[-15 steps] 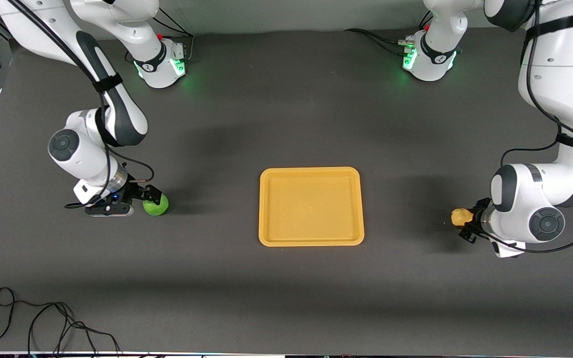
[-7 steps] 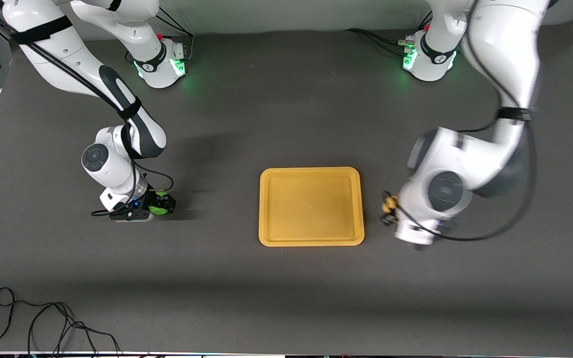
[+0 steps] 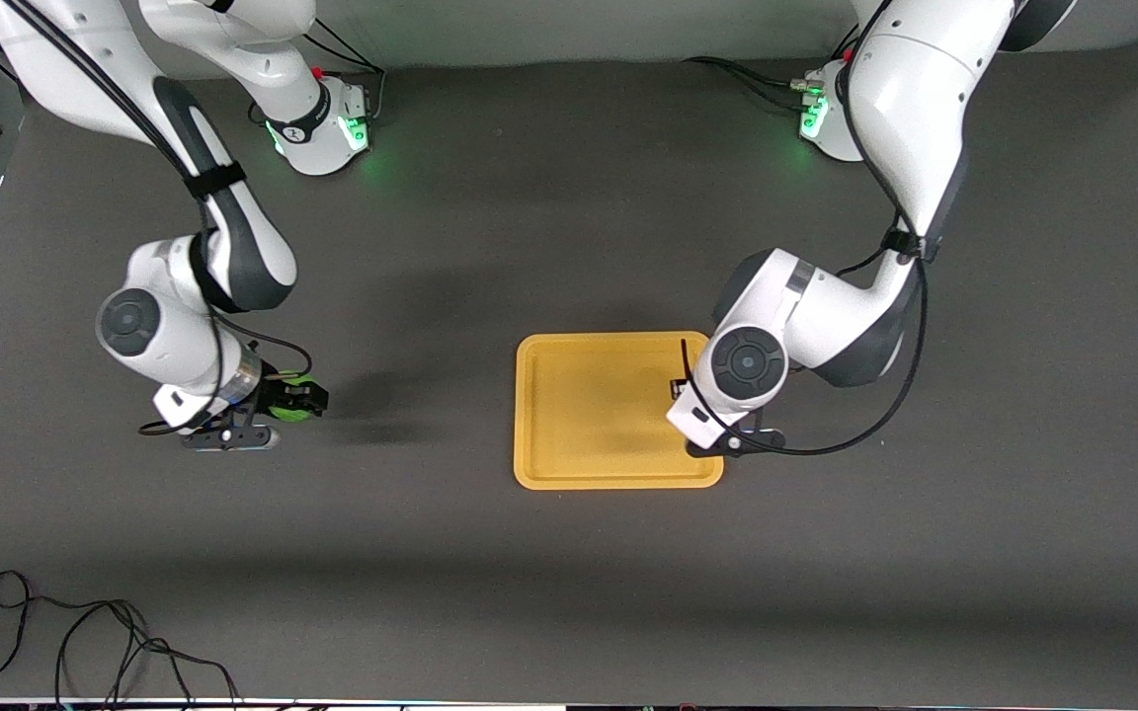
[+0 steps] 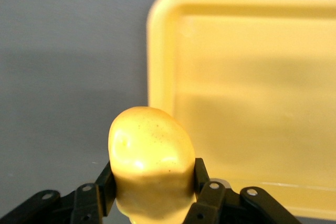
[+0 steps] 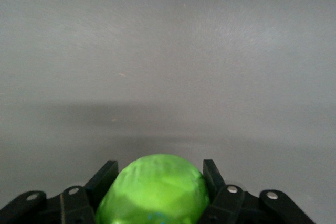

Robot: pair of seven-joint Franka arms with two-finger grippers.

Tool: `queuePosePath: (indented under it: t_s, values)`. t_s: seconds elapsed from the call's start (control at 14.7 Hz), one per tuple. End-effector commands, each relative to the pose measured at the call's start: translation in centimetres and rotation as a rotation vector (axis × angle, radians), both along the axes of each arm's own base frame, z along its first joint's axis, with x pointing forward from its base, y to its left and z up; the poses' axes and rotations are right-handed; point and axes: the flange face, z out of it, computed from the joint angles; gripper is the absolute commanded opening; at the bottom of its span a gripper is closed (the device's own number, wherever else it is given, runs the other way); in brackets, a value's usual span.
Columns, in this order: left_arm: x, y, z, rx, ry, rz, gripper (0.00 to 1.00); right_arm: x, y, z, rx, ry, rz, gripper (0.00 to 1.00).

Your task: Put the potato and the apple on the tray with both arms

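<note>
The orange-yellow tray (image 3: 579,415) lies at the table's middle. My left gripper (image 4: 152,176) is shut on the yellow-tan potato (image 4: 151,161) and holds it over the tray's edge at the left arm's end. The tray's rim (image 4: 157,56) shows just past the potato. In the front view the left wrist (image 3: 742,363) hides the potato. My right gripper (image 3: 294,400) is shut on the green apple (image 3: 281,411) and holds it over the bare table toward the right arm's end. In the right wrist view the apple (image 5: 155,192) sits between both fingers (image 5: 102,179).
A black cable (image 3: 85,642) lies on the table near the front camera at the right arm's end. The two arm bases (image 3: 317,118) stand along the edge farthest from the front camera. The table top is dark grey.
My left arm has swung the potato from the left arm's end of the table to over the tray's edge. My right gripper has closed on the apple and shifted a little.
</note>
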Motion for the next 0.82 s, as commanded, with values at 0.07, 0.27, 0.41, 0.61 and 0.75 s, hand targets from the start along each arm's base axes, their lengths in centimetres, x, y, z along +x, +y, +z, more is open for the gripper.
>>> queuePosePath:
  t_s: [0.07, 0.27, 0.41, 0.61, 0.75]
  values:
    - [-2.3, -3.1, -1.1, -0.007, 0.015, -0.082, 0.25, 2.7, 1.5, 6.2, 0.012, 0.023, -0.002, 0.37]
    - [-2.4, -3.4, -3.1, -0.01, 0.024, -0.096, 0.33, 3.3, 1.8, 7.4, 0.014, 0.019, 0.003, 0.37]
    - [-3.1, -4.2, -4.3, -0.001, 0.037, -0.112, 0.35, 3.2, 1.9, 7.4, 0.014, 0.019, 0.004, 0.37]
    - [-3.0, -3.9, -5.6, 0.019, 0.042, -0.125, 0.47, 3.2, 2.5, 7.6, 0.018, 0.016, 0.013, 0.37]
    - [-2.9, -3.6, -6.5, 0.024, 0.048, -0.122, 0.56, 3.5, 3.6, 8.3, 0.028, 0.002, 0.022, 0.37]
